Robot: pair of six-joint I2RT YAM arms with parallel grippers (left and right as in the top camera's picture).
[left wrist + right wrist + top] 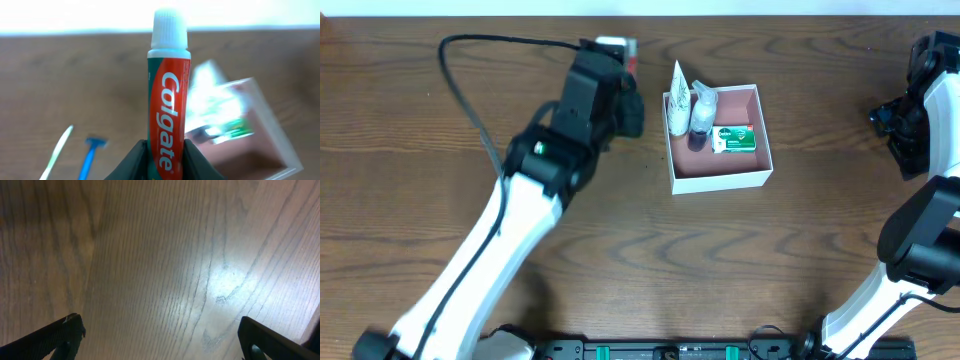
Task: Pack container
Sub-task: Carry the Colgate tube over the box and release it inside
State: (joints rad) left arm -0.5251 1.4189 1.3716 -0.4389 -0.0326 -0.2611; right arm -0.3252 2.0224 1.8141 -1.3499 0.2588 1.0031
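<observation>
The container (720, 182) is a square white box with a pink inside, right of the table's middle in the overhead view. It holds a white tube (678, 100), a small dark bottle (700, 122) and a green-and-white soap packet (734, 139). My left gripper (623, 70) is just left of it, shut on a red Colgate toothpaste tube (168, 95) with a white cap (614, 45). In the left wrist view the container (272, 127) shows blurred to the right of the tube. My right gripper (160, 335) is open and empty over bare wood at the far right (892, 128).
A white toothbrush (57, 150) and a blue razor (90, 155) lie on the table left of the toothpaste in the left wrist view; my left arm hides them in the overhead view. A black cable (470, 80) loops at the back left.
</observation>
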